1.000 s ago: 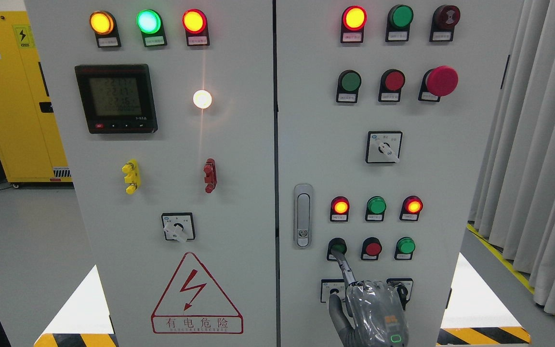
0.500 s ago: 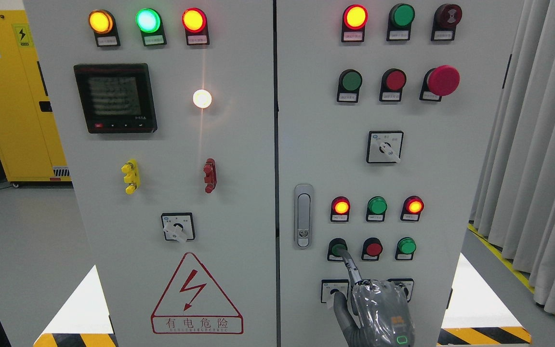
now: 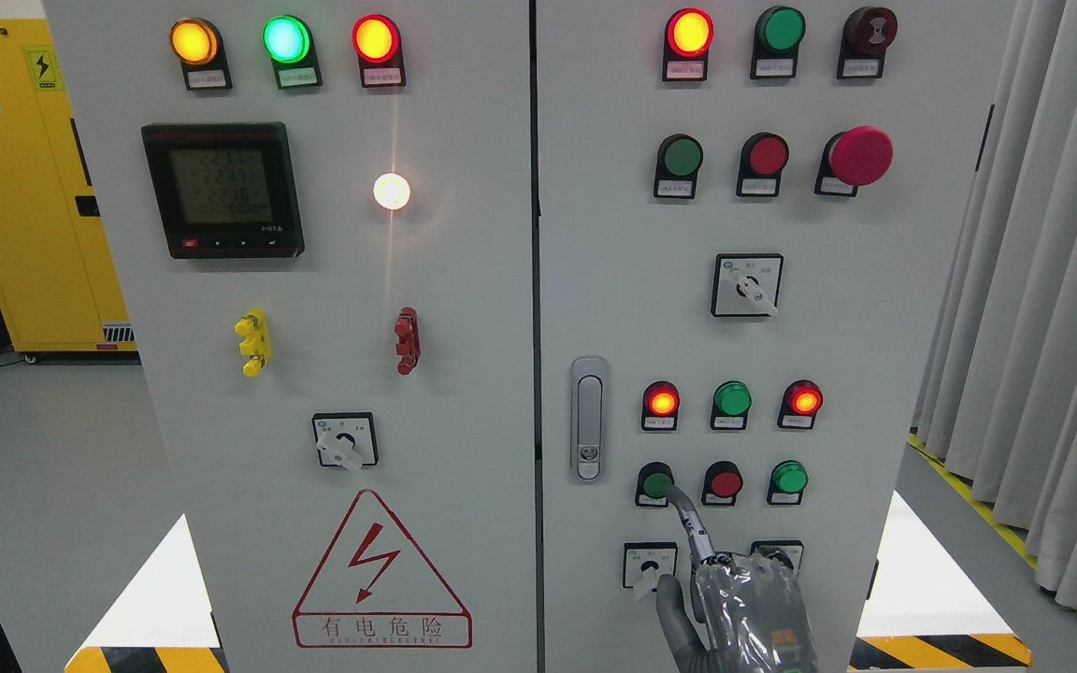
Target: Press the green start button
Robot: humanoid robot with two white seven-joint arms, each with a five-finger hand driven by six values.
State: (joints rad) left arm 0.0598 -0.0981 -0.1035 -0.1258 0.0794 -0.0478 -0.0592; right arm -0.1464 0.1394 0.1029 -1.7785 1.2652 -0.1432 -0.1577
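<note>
Pointing: plastic-wrapped grey right robot hand (image 3: 749,612), fingertip at round green button (image 3: 657,484)

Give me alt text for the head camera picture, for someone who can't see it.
A robot's right hand, index finger extended, reaches up from the bottom edge toward a green button low on the right door of a grey control cabinet; the fingertip sits at the button's lower right edge. Rows of lamps and buttons fill both doors, with a meter screen on the left door.
</note>
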